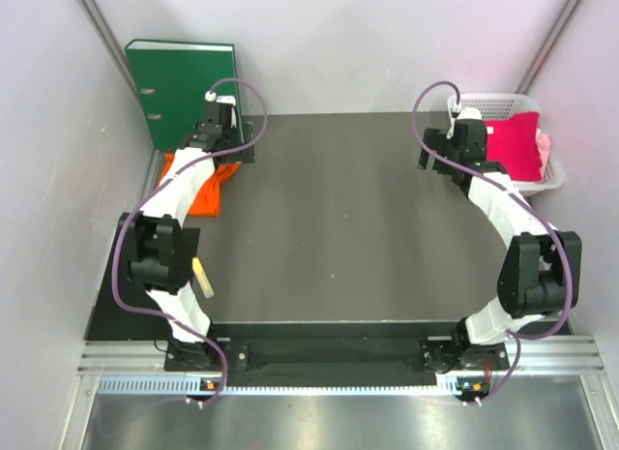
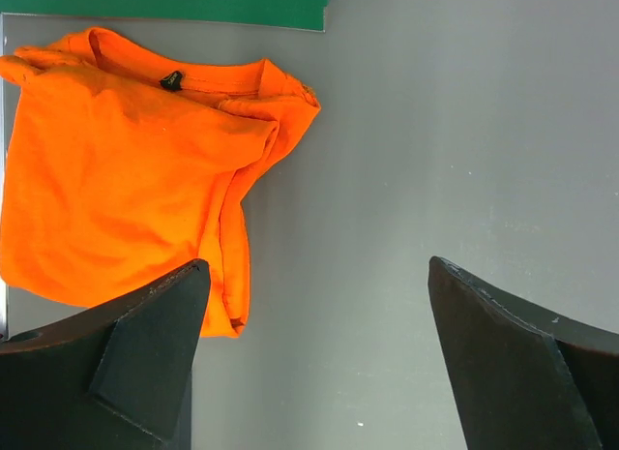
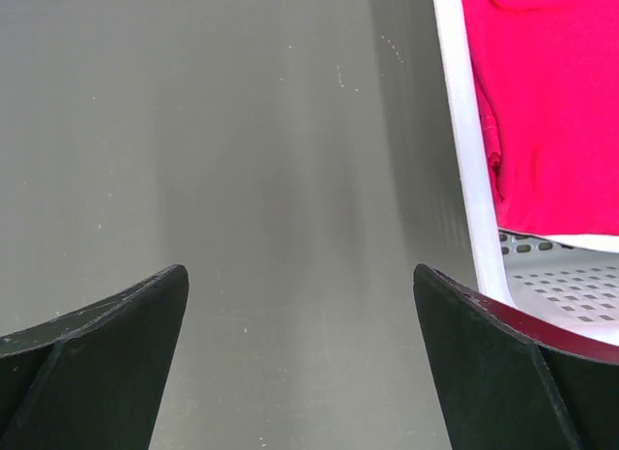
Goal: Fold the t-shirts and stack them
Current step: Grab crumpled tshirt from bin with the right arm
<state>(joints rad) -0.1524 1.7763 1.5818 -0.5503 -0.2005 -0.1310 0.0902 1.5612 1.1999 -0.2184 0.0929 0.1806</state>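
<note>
Orange t-shirt [image 2: 126, 179] looks folded, far-left by green ring binder [image 1: 184, 82]. Crimson-pink t-shirt [image 1: 517, 145] sits in white basket [image 3: 464, 131]. Your L gripper [image 2: 317, 271] & R gripper [image 3: 300, 276] both gape, empty. Next, prob: you take R into basket, pinch cloth.

on the dark counter [image 1: 338, 227], an orange t-shirt [image 1: 205, 196] lies folded at the far left corner, partly hidden under the left tool [image 1: 217, 131]. a green ring binder [image 1: 179, 82] stands upright just behind. at the far right, a white basket [image 1: 503, 102] holds a crimson-pink t-shirt [image 1: 515, 145], with the right tool [image 1: 437, 150] just beside it.
</note>
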